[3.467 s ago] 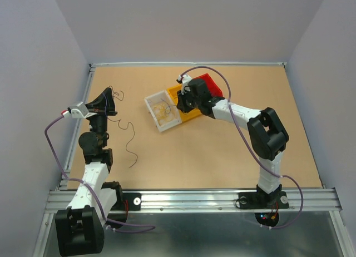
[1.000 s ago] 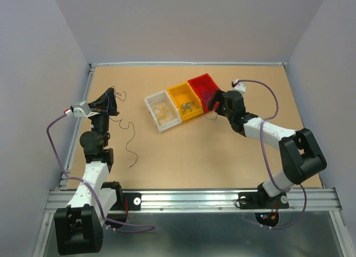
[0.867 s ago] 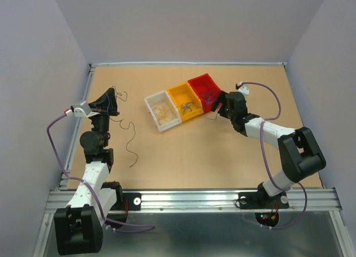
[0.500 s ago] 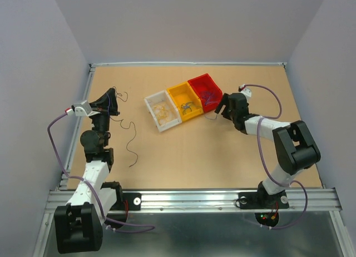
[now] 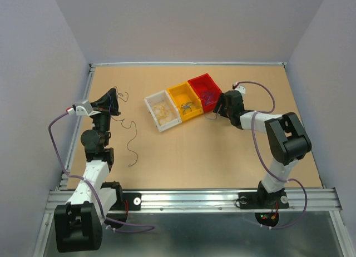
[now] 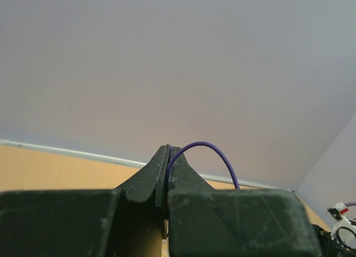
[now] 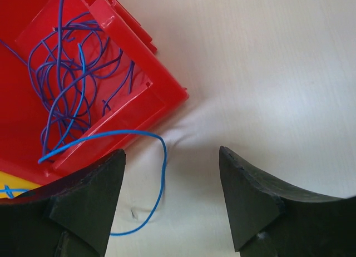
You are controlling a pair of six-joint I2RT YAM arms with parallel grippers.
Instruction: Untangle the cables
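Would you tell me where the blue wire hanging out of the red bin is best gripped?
Grip the blue wire on its curved stretch on the table, just outside the red bin, coming down from above: that part lies clear of the tangle inside.

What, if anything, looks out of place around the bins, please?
One blue cable lies across the rim of the red bin, the rest trailing onto the table between the right gripper's open jaws; the other blue wires sit inside.

A tan wooden table (image 5: 194,157) fills the enclosure — plain pale lilac-grey walls (image 5: 189,23) rise on three sides under soft, even light, and a ribbed aluminium rail (image 5: 189,198) runs along its near edge.
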